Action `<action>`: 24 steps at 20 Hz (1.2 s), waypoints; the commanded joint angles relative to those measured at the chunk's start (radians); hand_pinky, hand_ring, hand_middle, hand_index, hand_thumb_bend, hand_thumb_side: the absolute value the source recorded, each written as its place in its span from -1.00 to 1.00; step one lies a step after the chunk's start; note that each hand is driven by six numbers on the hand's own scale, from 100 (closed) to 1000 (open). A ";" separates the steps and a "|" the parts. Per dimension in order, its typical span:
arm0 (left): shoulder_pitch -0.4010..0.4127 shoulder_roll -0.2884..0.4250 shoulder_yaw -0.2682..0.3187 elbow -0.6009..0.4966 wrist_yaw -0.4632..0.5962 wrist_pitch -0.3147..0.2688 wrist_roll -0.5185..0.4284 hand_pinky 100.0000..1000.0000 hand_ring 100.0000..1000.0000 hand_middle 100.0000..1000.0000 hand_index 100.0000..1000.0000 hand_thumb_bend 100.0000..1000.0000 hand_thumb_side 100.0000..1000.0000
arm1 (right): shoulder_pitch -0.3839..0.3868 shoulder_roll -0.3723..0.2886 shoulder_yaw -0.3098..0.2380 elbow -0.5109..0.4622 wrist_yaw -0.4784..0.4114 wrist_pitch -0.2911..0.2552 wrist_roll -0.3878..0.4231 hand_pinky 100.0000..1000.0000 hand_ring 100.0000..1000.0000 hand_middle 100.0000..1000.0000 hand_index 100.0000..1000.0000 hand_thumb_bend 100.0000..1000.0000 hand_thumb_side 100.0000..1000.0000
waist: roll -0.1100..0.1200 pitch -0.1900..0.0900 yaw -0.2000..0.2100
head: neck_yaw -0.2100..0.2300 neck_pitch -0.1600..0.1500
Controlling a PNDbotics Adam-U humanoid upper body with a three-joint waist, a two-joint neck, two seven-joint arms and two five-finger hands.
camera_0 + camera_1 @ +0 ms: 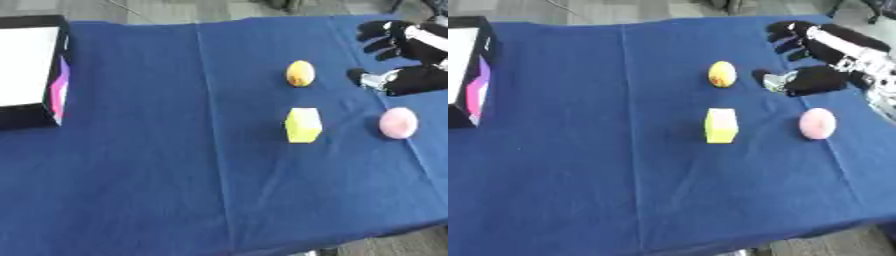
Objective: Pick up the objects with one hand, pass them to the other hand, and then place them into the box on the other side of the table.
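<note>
Currently, the right hand [815, 60] is positioned at the far right of the table [131, 190], fingers spread and holding nothing. Three objects lie on the blue cloth: a yellow-orange ball [300, 73] just beside the thumb, a yellow block [303, 125] nearer the front, and a pink ball [398, 122] below the hand. The black box [31, 70], white inside, stands at the far left edge.
</note>
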 commanded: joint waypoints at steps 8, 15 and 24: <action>-0.012 0.032 0.007 -0.024 -0.007 0.008 0.001 0.49 0.57 0.57 0.74 0.58 0.00 | -0.087 -0.124 0.050 -0.009 0.183 0.056 0.281 0.77 0.77 0.74 0.82 -0.35 -0.81 | -0.007 0.000 0.008 | 0.024 -0.040; -0.018 0.032 0.003 -0.024 -0.004 0.009 -0.003 0.49 0.57 0.57 0.74 0.58 0.00 | -0.134 -0.114 0.106 -0.009 0.280 0.099 0.358 0.77 0.74 0.68 0.68 -0.19 -0.98 | -0.010 0.000 0.017 | 0.012 -0.034; -0.022 0.028 -0.004 -0.024 -0.001 0.012 -0.012 0.49 0.57 0.57 0.74 0.58 0.00 | -0.176 -0.077 0.177 -0.009 0.331 0.141 0.306 0.75 0.70 0.64 0.70 -0.12 -1.00 | -0.008 0.001 0.028 | -0.020 -0.021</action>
